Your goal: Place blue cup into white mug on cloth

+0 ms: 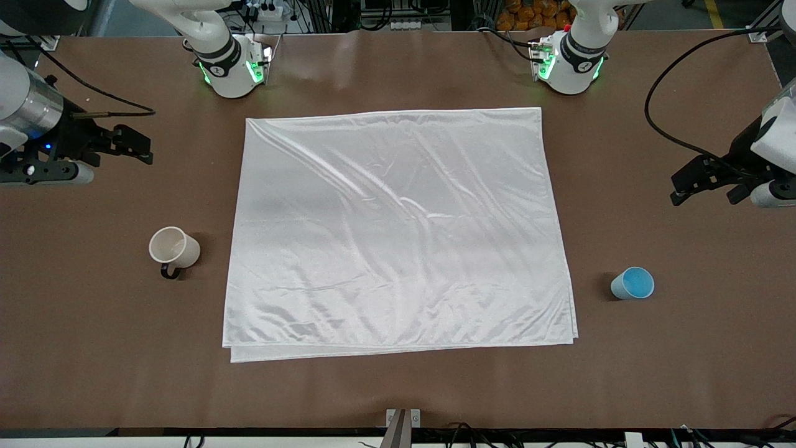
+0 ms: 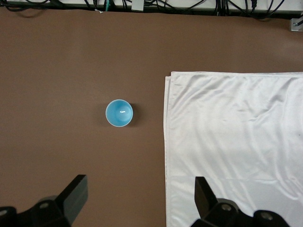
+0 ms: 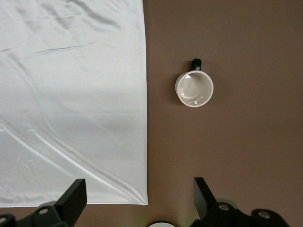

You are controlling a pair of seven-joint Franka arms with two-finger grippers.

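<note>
Standing upright, blue cup (image 1: 632, 283) and white mug (image 1: 174, 247), handle toward camera; both grippers (image 1: 699, 184) (image 1: 127, 145) spread wide.

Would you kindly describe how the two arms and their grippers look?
Both arms are glossy white with black joint bands; their bases glow green. The left gripper and right gripper are black, with blocky two-finger jaws. A black cable loops to the left arm, and another runs to the right arm's silver wrist section.

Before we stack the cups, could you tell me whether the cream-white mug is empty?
Empty: the cream-white mug stands upright, its pale inside bare.
</note>
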